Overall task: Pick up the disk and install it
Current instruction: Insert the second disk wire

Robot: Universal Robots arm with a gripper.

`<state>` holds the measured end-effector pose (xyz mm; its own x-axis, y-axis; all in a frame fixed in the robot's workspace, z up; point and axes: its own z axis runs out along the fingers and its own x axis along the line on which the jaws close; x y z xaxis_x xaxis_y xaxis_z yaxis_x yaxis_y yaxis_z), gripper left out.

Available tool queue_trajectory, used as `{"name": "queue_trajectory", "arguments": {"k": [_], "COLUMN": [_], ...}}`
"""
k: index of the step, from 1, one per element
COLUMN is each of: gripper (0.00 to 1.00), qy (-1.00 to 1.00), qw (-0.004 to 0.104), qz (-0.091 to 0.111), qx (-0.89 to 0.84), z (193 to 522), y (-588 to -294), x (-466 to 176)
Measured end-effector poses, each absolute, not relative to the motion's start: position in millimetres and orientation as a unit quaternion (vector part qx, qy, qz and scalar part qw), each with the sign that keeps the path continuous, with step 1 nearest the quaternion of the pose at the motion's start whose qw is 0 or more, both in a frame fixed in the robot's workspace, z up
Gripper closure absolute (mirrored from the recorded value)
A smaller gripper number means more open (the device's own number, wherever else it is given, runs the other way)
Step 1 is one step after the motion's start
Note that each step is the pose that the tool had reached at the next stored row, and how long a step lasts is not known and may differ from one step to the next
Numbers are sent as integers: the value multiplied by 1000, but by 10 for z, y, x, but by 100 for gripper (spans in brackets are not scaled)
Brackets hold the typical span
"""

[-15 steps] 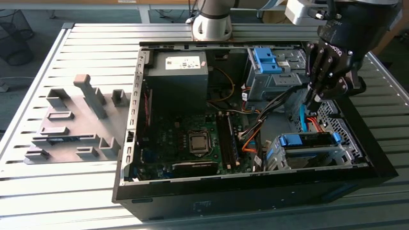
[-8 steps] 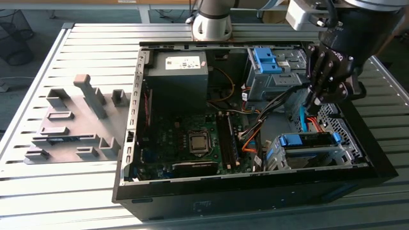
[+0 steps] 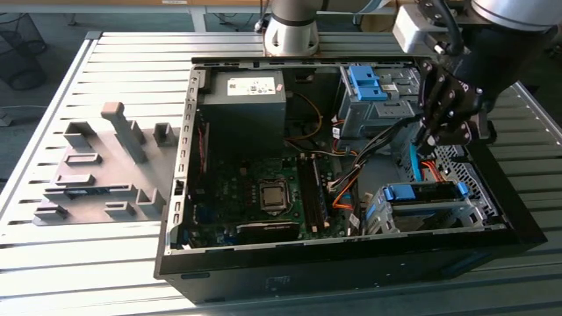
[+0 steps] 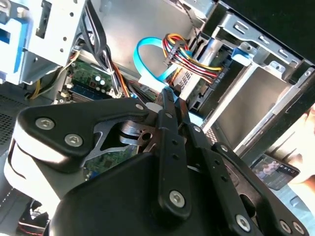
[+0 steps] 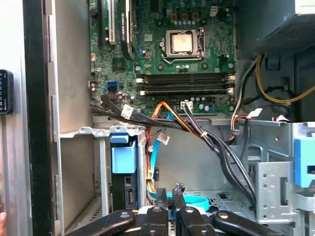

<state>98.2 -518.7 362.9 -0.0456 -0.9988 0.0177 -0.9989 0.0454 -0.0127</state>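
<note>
An open computer case (image 3: 351, 263) lies on its side on a slatted metal table (image 3: 88, 263), with the arm reaching down into its interior at the exterior view's right. The gripper (image 3: 439, 128) hangs low inside the case, between the upper drive cage (image 3: 378, 105) and the lower drive bay (image 3: 422, 207), close to a light-blue cable (image 4: 147, 54) and a bundle of coloured wires (image 4: 189, 56). In both wrist views its black fingers (image 5: 170, 194) stand nearly together at their tips, most likely closed on the light-blue cable (the first wrist view shows the two tips side by side just above a blue cable loop). The disk (image 3: 422, 197) sits in the lower drive bay, its blue carrier frame facing up, apart from the gripper; in the first wrist view the same blue frame (image 5: 123, 157) shows inside the metal bay. The motherboard (image 5: 172, 54) fills the case floor, and a dark power supply box (image 3: 241, 108) occupies the far corner. A grey moulded fixture (image 3: 97, 171) rests on the table beside the case.
</note>
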Motion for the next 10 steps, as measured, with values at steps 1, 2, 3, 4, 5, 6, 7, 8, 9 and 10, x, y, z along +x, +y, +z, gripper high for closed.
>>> {"name": "queue_trajectory", "arguments": {"k": [1, 2, 3, 4, 5, 6, 7, 8, 9, 10], "gripper": [84, 84, 84, 84, 84, 84, 84, 84, 84, 84], "qy": [-723, -723, -723, -723, -723, -723, -723, -723, -723, -723], "qw": [2, 1, 0, -1, -2, -3, -4, -5, -6, -7], "qz": [10, 10, 9, 8, 7, 6, 5, 4, 3, 2], "qx": [691, 691, 691, 691, 691, 691, 691, 691, 691, 691], "z": [3623, 3618, 3613, 3608, 3606, 3601, 3596, 3590, 3584, 3579], "y": [-5197, -5212, -5230, -5254, -5275, -5297, -5320, -5344, -5369, -5390], "x": [982, 983, 983, 983, 982, 983, 983, 983, 983, 983]}}
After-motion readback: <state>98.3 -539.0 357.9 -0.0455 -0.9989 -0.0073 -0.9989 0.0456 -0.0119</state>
